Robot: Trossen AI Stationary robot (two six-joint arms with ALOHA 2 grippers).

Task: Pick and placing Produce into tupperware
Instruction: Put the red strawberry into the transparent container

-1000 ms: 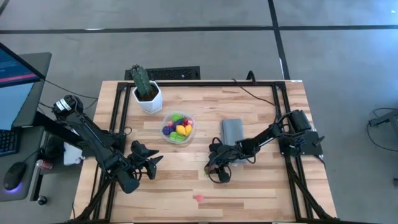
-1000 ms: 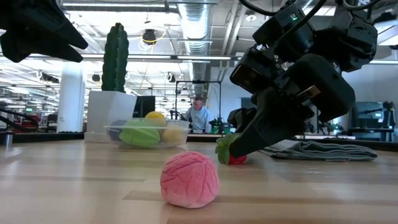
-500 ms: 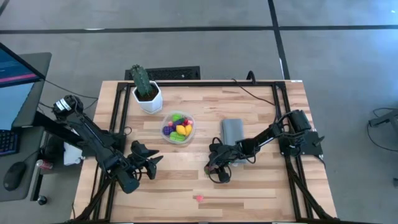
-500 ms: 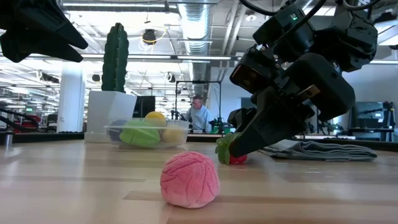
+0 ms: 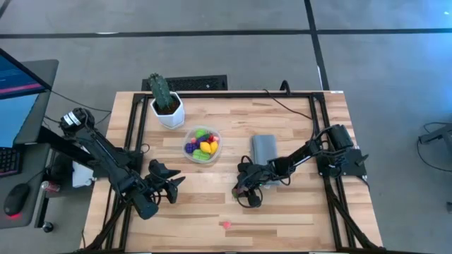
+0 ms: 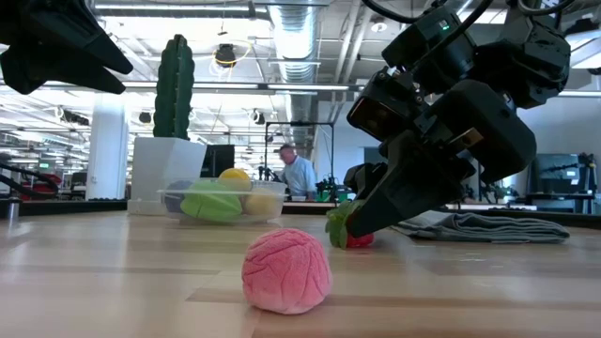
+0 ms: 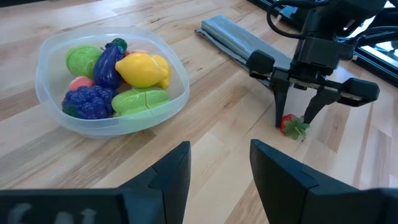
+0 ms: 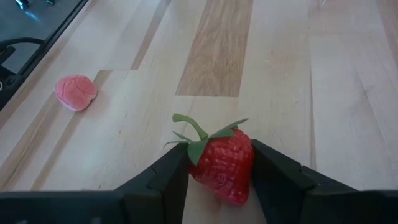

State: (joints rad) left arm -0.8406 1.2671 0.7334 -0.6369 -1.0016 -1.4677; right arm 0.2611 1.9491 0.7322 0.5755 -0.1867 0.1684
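Observation:
A red strawberry with green leaves (image 8: 224,168) lies on the wooden table, right of centre, and my right gripper (image 5: 241,192) is closed around it. The clear tupperware (image 5: 202,144) holds several toy fruits and vegetables, among them a yellow lemon (image 7: 144,68) and purple grapes (image 7: 90,102). A pink piece of produce (image 5: 225,225) lies alone near the front edge. My left gripper (image 7: 221,155) stays open above the table's left part, facing the tupperware with nothing between its fingers. My right gripper has the strawberry's two red sides (image 8: 198,169) between its two fingers (image 8: 273,174). The fingers slant down at it from the table's right side. The strawberry rests on the table (image 6: 355,238), its leafy end pointing away from the gripper.
A green cactus in a white pot (image 5: 166,102) stands at the far left, behind the tupperware. A flat grey cloth (image 5: 264,148) lies just beyond my right gripper. Black frame rails run along the table's left, right and far edges.

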